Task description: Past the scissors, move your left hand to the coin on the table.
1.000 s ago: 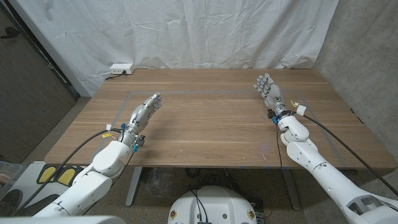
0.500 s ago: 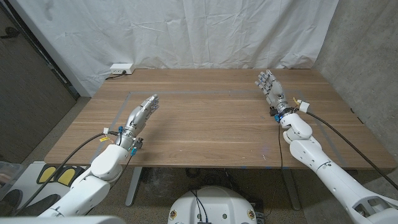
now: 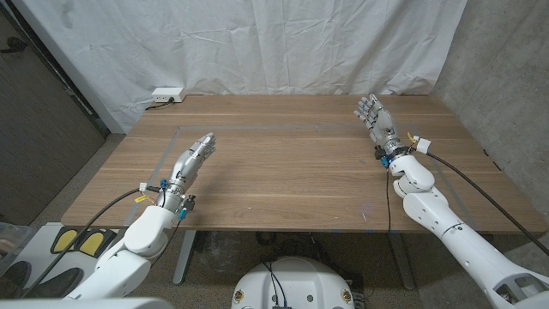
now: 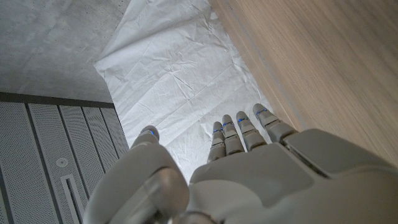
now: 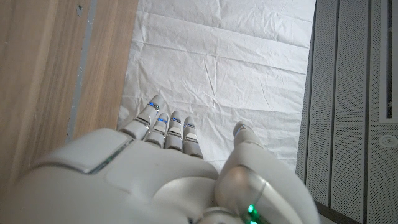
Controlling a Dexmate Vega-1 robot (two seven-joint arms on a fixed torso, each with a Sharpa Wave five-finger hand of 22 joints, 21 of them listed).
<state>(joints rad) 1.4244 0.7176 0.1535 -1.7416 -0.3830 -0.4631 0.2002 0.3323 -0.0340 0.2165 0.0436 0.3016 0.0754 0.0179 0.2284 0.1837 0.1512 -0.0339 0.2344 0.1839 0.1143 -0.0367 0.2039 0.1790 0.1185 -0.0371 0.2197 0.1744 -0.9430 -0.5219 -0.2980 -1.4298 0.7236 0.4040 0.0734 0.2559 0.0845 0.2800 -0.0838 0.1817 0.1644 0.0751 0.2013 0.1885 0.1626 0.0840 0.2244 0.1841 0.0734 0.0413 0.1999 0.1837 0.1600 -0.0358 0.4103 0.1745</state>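
My left hand [image 3: 192, 160] is over the left part of the wooden table [image 3: 283, 163], fingers stretched toward the far side, holding nothing. In the left wrist view the left hand [image 4: 249, 168] shows its palm with fingers straight and apart. My right hand [image 3: 375, 123] is raised over the right part of the table, fingers extended and empty. The right wrist view has the right hand [image 5: 155, 168] with straight fingers against the white cloth. No scissors or coin can be seen on the tabletop.
A white power strip [image 3: 167, 93] lies at the table's far left corner. A white cloth backdrop [image 3: 257, 43] hangs behind the table. Faint tape lines [image 3: 257, 128] mark a rectangle on the wood.
Both arms have moved a little: the left hand slid toward the left and nearer the front edge, the right hand shifted slightly right. Fingers stayed extended.
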